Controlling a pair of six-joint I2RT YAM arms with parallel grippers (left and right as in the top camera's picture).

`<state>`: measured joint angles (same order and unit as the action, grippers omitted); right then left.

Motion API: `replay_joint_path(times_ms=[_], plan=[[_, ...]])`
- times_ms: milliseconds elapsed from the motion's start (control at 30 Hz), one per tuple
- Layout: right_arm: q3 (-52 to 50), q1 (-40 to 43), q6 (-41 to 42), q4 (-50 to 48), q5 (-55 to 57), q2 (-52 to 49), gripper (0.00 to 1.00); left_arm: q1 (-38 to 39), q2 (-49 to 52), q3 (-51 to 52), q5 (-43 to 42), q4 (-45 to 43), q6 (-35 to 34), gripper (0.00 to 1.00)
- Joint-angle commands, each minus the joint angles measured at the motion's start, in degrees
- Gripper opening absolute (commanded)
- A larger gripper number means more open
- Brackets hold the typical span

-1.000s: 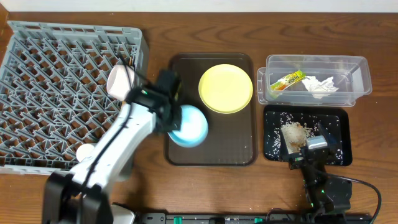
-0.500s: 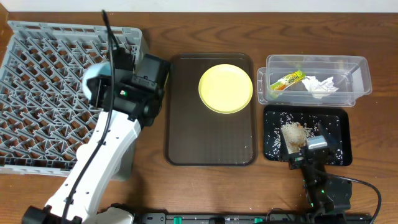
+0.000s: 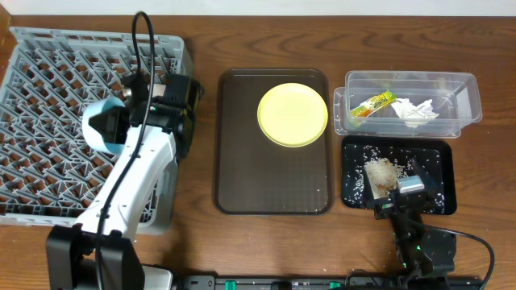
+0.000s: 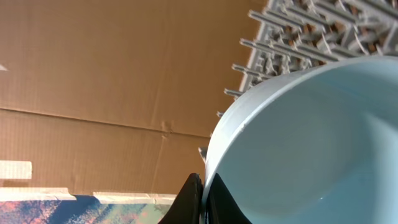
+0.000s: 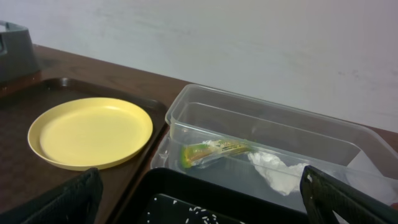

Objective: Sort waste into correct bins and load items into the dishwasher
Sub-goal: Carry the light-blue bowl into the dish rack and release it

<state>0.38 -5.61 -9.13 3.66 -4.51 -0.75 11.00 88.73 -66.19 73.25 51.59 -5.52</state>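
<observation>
My left gripper (image 3: pixel 121 133) is shut on the rim of the light blue bowl (image 3: pixel 102 129) and holds it tilted on its side over the right part of the grey dish rack (image 3: pixel 48 105). The left wrist view shows the fingers (image 4: pixel 200 198) pinching the bowl's rim (image 4: pixel 298 149), with rack pegs (image 4: pixel 311 37) behind. The yellow plate (image 3: pixel 293 114) lies on the brown tray (image 3: pixel 272 185). The clear tub (image 3: pixel 411 101) holds the green-and-orange wrapper (image 3: pixel 372 105) and the white tissue (image 3: pixel 417 110). Rice scraps (image 3: pixel 379 171) lie in the black tray (image 3: pixel 439 181). My right gripper (image 5: pixel 199 214) is open, well above the black tray.
A white item (image 3: pixel 147 211) shows at the rack's front right, under my left arm. The right wrist view shows the plate (image 5: pixel 90 132), the clear tub (image 5: pixel 267 143) and a white wall behind. A white bowl in the rack is partly hidden behind my left gripper; chopsticks are not visible.
My left gripper lifted the blue bowl off the brown tray and carried it left over the dish rack, tipping it on its side. The right arm has not moved.
</observation>
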Motion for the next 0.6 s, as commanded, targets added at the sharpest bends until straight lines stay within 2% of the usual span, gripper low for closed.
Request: replay_joint_path(times_ms=[0,167,333,567], plan=[[-0.07,0.35,-0.37,0.22,-0.07,-0.07,0.99,-0.44,1.11,4.66,-0.55,-1.22,-0.07,0.06],[-0.07,0.35,-0.37,0.22,-0.07,-0.07,0.99,-0.44,1.20,7.67,-1.16,-4.55,-0.07,0.06],[-0.07,0.35,-0.37,0.22,-0.07,-0.07,0.99,-0.44,1.66,8.02,-8.13,-4.59,-0.09,0.06],[-0.07,0.35,-0.37,0.22,-0.07,-0.07,0.99,2.34,1.81,8.02,-8.04,-3.37,-0.11,0.07]])
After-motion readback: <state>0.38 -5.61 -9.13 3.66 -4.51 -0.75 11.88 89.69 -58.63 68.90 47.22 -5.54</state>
